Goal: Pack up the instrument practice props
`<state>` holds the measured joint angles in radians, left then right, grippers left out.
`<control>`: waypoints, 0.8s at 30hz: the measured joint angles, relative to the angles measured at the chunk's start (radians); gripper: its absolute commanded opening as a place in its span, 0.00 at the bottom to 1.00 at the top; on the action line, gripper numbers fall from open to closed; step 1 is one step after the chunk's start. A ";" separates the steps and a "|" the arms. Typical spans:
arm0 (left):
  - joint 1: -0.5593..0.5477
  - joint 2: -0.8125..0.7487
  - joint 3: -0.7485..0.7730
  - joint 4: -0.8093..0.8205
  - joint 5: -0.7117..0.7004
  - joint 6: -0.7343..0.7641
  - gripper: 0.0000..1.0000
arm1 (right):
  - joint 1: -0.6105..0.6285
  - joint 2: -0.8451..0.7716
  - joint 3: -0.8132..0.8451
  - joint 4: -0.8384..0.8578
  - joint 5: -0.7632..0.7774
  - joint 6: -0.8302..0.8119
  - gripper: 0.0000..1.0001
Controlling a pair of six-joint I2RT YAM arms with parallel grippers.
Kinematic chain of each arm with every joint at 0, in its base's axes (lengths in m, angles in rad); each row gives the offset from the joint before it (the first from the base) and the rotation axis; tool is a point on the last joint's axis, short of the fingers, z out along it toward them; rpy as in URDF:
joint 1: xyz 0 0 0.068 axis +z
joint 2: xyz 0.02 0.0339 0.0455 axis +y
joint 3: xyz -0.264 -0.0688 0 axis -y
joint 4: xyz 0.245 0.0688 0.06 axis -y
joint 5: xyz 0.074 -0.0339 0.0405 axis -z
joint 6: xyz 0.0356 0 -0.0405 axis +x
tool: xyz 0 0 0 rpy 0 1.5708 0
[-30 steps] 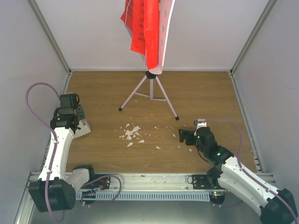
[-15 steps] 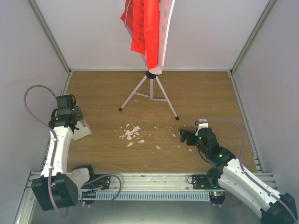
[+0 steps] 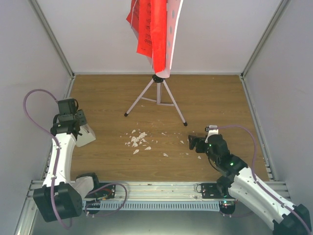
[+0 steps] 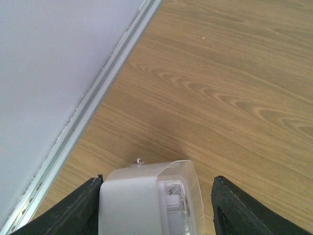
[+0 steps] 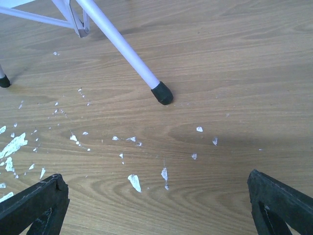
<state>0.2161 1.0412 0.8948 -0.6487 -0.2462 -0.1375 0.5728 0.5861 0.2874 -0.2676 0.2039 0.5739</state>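
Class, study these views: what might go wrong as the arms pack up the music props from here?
1. The left gripper straddles the metronome loosely, with a gap on one side; lifting now may tip or drop it.
2. The stand has a leg close ahead of the open right gripper; a nudge might topple it and its red sheets.

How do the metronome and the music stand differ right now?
The metronome is small and low by the left wall, between the fingers of the left claw; the music stand is tall, mid-back, with the open right claw near one leg. The stand carries red sheets; the metronome carries nothing. Both rest on the wooden table.
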 measured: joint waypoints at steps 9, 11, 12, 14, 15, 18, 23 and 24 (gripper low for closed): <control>0.003 -0.016 0.001 0.025 0.004 0.007 0.94 | 0.000 -0.012 0.000 -0.002 -0.001 0.000 1.00; 0.003 -0.022 0.011 0.020 0.019 0.006 0.99 | 0.000 -0.012 0.000 -0.002 -0.005 0.000 1.00; 0.003 -0.023 0.024 0.014 0.029 0.006 0.99 | 0.000 -0.012 0.002 -0.003 -0.011 0.000 1.00; 0.003 -0.023 0.080 -0.004 0.077 -0.006 0.99 | 0.000 -0.012 0.017 -0.013 -0.029 -0.003 1.00; 0.001 -0.023 0.118 -0.010 0.111 -0.016 0.98 | 0.000 -0.014 0.028 -0.016 -0.039 -0.007 1.00; -0.032 -0.040 0.235 0.025 0.215 -0.058 0.98 | 0.000 -0.025 0.075 -0.016 -0.069 -0.025 1.00; -0.280 -0.010 0.352 0.186 0.419 -0.100 0.96 | 0.000 -0.037 0.139 0.014 -0.101 -0.056 1.00; -0.323 0.017 0.368 0.223 0.475 -0.103 0.95 | 0.000 -0.036 0.151 0.022 -0.110 -0.066 1.00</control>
<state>-0.1070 1.0580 1.2625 -0.4259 0.2291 -0.2405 0.5728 0.5503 0.4389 -0.2459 0.0937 0.5079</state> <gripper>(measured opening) 0.971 0.995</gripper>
